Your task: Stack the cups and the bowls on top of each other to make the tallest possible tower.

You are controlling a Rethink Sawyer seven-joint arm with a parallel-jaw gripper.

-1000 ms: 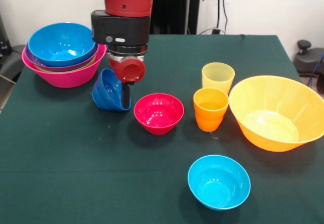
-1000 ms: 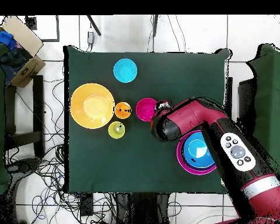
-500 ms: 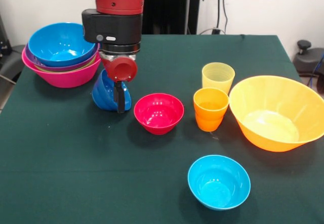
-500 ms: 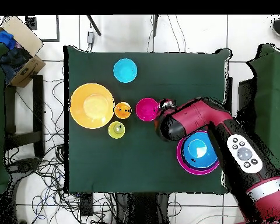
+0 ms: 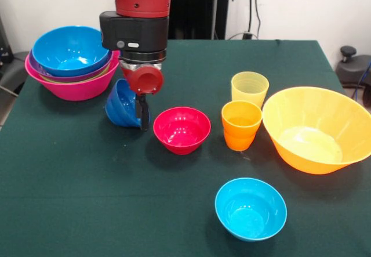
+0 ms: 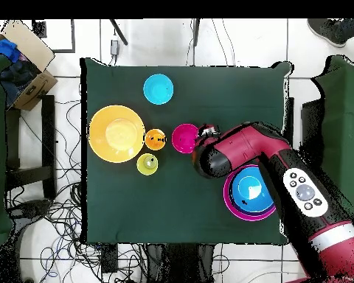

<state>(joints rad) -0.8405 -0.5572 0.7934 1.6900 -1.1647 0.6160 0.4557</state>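
My gripper (image 5: 136, 113) is open at the rim of the small dark blue bowl (image 5: 122, 103), which lies tilted on its side just left of the red bowl (image 5: 181, 129). The tower stands at the back left: the pink bowl (image 5: 72, 86) is the base, green and purple rims show inside it, and the sky blue bowl (image 5: 71, 49) is on top. The yellow cup (image 5: 250, 89), the orange cup (image 5: 241, 125), the large orange bowl (image 5: 316, 129) and the cyan bowl (image 5: 250, 208) stand apart. In the overhead view the arm (image 6: 231, 151) hides the gripper.
The green cloth table (image 5: 87, 199) ends close to the tower's left side. In the overhead view a cardboard box (image 6: 25, 59) sits off the table's corner, cables lie on the floor, and a person's shoe (image 6: 335, 31) shows at the top right.
The arm swayed slightly left and then back right with the dark blue bowl still beside the gripper. A person's shoe has come further into the overhead view.
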